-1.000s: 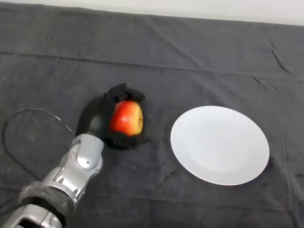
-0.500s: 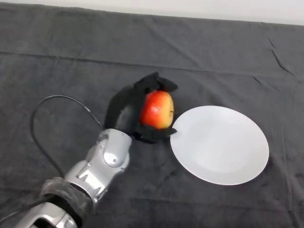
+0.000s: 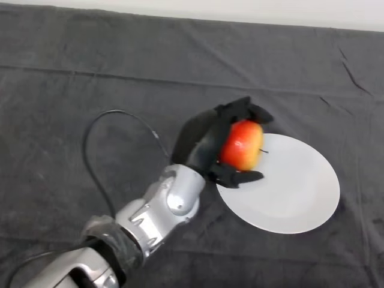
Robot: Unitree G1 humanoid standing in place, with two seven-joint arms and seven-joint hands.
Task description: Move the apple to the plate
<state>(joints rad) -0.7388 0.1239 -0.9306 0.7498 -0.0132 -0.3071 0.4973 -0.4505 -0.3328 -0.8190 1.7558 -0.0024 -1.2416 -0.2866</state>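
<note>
A red and yellow apple [image 3: 242, 145] is held in my black left hand [image 3: 207, 141], fingers curled round its far side and thumb at its near side. The apple hangs over the left edge of a round white plate [image 3: 294, 186] that lies on the dark cloth at the right. My silver-grey arm [image 3: 165, 204] reaches up from the lower left. I cannot tell whether the apple touches the plate.
A dark wrinkled cloth [image 3: 90, 102] covers the whole table. A pale strip of wall or floor [image 3: 240, 9] runs behind the table's far edge.
My hand has carried the apple to the right, from the bare cloth left of the plate to over the plate's left edge. The plate has stayed put.
</note>
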